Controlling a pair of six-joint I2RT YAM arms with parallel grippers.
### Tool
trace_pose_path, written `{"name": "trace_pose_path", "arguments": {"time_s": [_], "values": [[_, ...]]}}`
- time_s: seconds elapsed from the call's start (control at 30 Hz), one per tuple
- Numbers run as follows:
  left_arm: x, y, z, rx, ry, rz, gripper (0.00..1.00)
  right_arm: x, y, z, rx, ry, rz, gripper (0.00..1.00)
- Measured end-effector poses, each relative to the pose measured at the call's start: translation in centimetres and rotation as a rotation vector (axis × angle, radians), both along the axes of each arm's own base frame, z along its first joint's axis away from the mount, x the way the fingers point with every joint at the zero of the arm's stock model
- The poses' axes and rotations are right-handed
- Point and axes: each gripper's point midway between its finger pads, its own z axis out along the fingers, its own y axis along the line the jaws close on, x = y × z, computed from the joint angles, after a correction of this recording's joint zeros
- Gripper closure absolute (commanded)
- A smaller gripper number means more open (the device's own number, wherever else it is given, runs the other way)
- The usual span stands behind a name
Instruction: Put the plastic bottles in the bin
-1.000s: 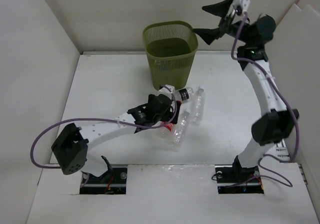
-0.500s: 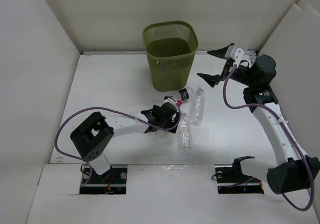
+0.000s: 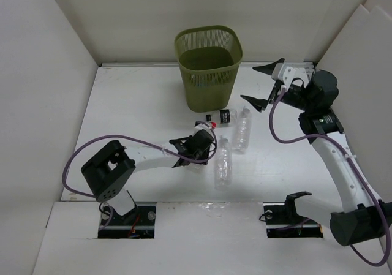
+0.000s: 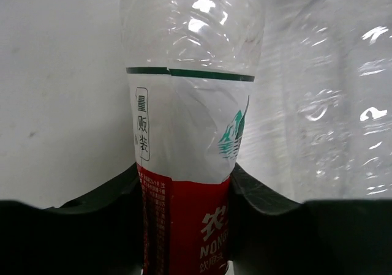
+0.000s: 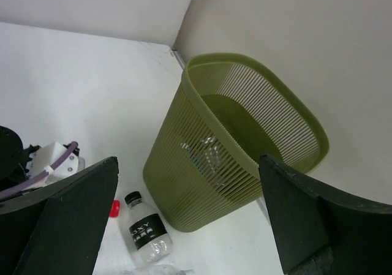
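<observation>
Bin: olive-green mesh, upright, far side of surface.
Red-white-labelled bottle: clear, crinkled, pinched by left gripper.
Black-labelled bottle: lying near the bin's base.
Unlabelled bottles: two, lying nearby.
Right gripper: spread, raised.

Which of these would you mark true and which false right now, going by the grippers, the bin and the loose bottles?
1. The left gripper is shut on the red-and-white-labelled bottle. True.
2. The right gripper is holding a bottle. False: its jaws stand open and empty, raised to the right of the bin.
3. The bin lies tipped on its side. False: it stands upright, mouth up.
4. The black-labelled bottle lies on the table by the bin's base. True.
</observation>
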Motion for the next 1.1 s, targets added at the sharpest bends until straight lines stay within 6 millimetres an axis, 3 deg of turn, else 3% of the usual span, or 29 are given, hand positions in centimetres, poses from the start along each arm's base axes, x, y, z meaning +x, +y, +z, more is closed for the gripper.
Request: {"name": "trace_pose_path", "arguments": {"time_s": [0.1, 0.17, 0.3, 0.37, 0.47, 0.6, 0.67, 0.77, 1.1], "values": [[-1.1, 2.2, 0.7, 0.064, 0.013, 0.04, 1.0, 0.1, 0.5, -0.6, -0.008, 0.012, 0.015, 0.0], [-1.4, 3.4, 2.7, 0.065, -0.018, 0.071, 1.0, 0.1, 1.2, -1.1, -0.01, 0.032, 0.036, 0.0], [-0.7, 3.6, 10.3, -0.063, -0.148, 0.104, 1.0, -1.0, 3.9, -2.0, -0.006, 0.079, 0.118, 0.0], [-0.1, 3.2, 15.4, -0.173, -0.246, 0.111, 1.0, -1.9, 5.3, -2.0, -0.001, 0.089, 0.163, 0.0], [0.6, 4.0, 21.4, -0.289, -0.395, 0.138, 1.0, -2.9, 6.9, -0.9, 0.054, 0.105, 0.241, 0.0], [1.6, 5.5, 27.2, -0.387, -0.591, 0.168, 1.0, -3.2, 8.7, 1.4, 0.172, 0.122, 0.351, 0.0], [1.9, 6.0, 29.7, -0.434, -0.683, 0.176, 1.0, -3.0, 9.4, 1.6, 0.207, 0.145, 0.388, 0.0], [2.1, 6.3, 31.9, -0.48, -0.803, 0.152, 1.0, -2.6, 10.4, 1.3, 0.244, 0.199, 0.436, 0.0], [0.4, 3.4, 33.8, -0.535, -0.984, -0.124, 1.0, -3.6, 12.9, 2.2, 0.365, 0.276, 0.597, 0.0]]}}
